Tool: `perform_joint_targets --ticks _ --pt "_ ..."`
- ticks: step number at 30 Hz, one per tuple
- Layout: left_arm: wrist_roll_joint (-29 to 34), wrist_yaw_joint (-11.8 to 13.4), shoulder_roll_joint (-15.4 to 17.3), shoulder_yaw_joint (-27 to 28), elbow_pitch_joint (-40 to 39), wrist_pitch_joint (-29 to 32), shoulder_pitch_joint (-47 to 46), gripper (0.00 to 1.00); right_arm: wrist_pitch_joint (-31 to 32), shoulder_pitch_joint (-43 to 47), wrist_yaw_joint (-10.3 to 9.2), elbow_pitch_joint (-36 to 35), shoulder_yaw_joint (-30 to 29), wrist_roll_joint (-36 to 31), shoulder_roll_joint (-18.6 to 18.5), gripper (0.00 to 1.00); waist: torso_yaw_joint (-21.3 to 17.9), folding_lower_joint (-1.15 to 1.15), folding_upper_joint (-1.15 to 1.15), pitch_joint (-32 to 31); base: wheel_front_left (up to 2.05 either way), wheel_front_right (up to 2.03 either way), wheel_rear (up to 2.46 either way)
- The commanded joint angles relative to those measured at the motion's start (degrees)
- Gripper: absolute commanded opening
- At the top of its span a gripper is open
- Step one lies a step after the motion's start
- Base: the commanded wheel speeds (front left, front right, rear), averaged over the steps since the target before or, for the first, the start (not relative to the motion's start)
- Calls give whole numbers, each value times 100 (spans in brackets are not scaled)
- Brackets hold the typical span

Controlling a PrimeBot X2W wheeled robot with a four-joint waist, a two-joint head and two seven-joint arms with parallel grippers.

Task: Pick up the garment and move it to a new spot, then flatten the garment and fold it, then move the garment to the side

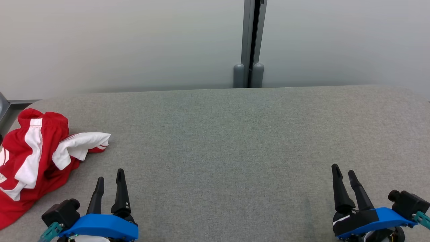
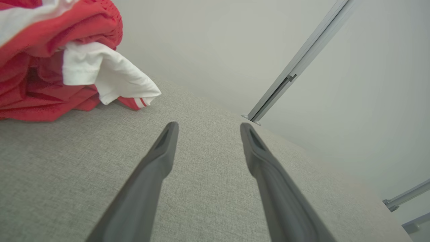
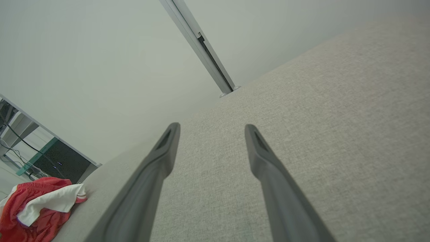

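**A:** Spotting the jersey [image 1: 78, 148] crumpled at the far left of the table [image 1: 218, 151], heaped together with the shorts [image 1: 32, 141], and poking one white sleeve [image 2: 111, 75] out to the right.

**B:** Holding the left gripper [image 1: 110, 175] near the heap, just to its right, spreading its jaws wide and gripping nothing. Parking the right gripper [image 1: 343, 169] well apart on the near right, jaws spread too, also gripping nothing.

**A:** Judging the cloth to be light, soft and floppy, so probably sagging on the lift and slipping if pinched as one thin layer. Possibly dragging the shorts along as well.

**B:** Favouring the sleeve, then, or the shoulder just behind it. Taking a bunched fold deep between the fingers rather than a bare edge, and steering clear of the broad white stripes.

**A:** Failing to tell red from red in the overlapping folds, and not making out any print or collar from here.

**B:** Planning on a slow lift, letting the shorts fall away before carrying rightward to the bare middle.
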Motion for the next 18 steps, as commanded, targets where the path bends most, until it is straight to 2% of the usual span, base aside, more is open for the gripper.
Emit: perform_joint_targets --ticks 1,18 --pt "250 34 58 -50 -36 -80 -89 100 -89 -122 10 -17 17 -258 -53 100 2 0 0 0 0 0 0" --pt "1114 134 118 -228 63 -315 -11 100 -323 -115 13 86 59 -1228 -63 100 23 0 0 -35 0 0 0"
